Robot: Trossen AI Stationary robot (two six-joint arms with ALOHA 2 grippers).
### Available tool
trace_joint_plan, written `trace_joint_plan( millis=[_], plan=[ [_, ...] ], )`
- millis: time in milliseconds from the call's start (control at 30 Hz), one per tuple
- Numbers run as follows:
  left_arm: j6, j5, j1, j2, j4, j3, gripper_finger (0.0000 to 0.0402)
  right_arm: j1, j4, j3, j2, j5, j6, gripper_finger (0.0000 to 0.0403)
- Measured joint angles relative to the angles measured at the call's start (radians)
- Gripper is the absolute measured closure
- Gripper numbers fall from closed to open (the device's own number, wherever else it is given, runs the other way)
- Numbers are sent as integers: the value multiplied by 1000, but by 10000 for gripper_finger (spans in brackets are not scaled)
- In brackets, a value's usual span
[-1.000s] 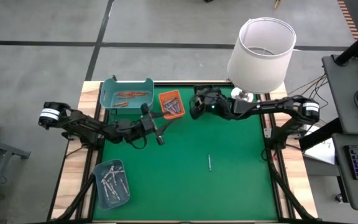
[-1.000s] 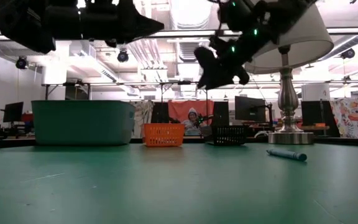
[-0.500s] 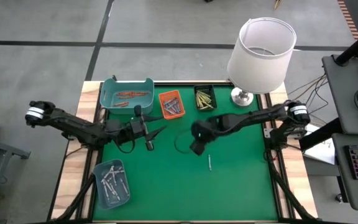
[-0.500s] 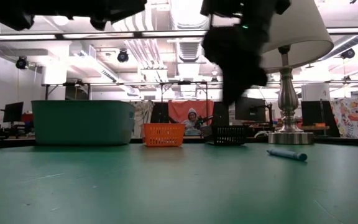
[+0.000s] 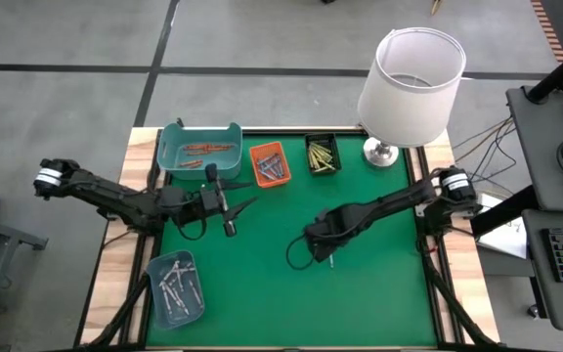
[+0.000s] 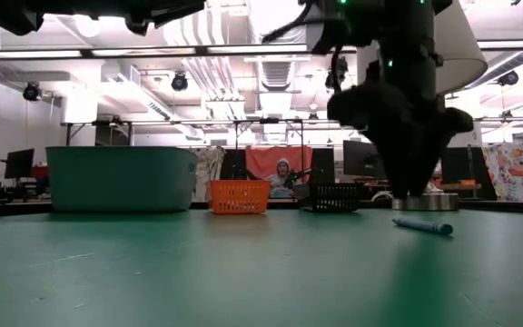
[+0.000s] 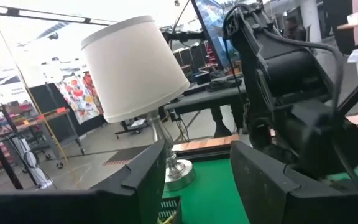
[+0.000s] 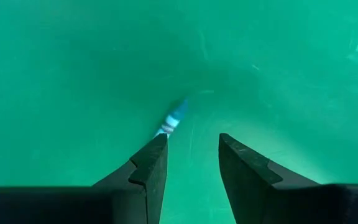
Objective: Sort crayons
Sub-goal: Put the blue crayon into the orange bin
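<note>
The step in hand looks like the pick-up of the last loose crayon: a thin blue stick with a paler wrapper (image 8: 174, 118) lies alone on the felt-like green table mat (image 5: 262, 293), right of centre in the high view. The right gripper (image 8: 191, 165) hangs low over it, its two dark wedge-shaped fingers spread with nothing between them; in the right wrist view the stick lies just ahead of one fingertip, off to one side of the gap. The next move probably calls for a small sideways shift to straddle the stick, then a descent to the mat and a close.

The left gripper (image 5: 231, 207) waits left of centre in the high view, its fingers spread and empty.

Along the upper edge of the mat stand a smooth teal plastic tray holding reddish sticks (image 5: 200, 147), a small orange mesh basket (image 5: 269, 163) with blue ones, and a black mesh basket of yellow-green ones (image 5: 322, 155). A pale blue tray of silvery-grey sticks (image 5: 175, 286) sits at lower left. A white drum-shaded lamp (image 5: 411, 86) with a metal base stands at upper right.
</note>
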Motion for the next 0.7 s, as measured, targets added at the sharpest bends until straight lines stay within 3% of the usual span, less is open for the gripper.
trace_joint_plan(
  millis=[333,700],
  plan=[
    [70,0,0,-1,15,0,239,37,43,17,119,3,28,276],
    [82,0,2,2,19,0,239,38,64,29,124,31,-23,320]
  ],
)
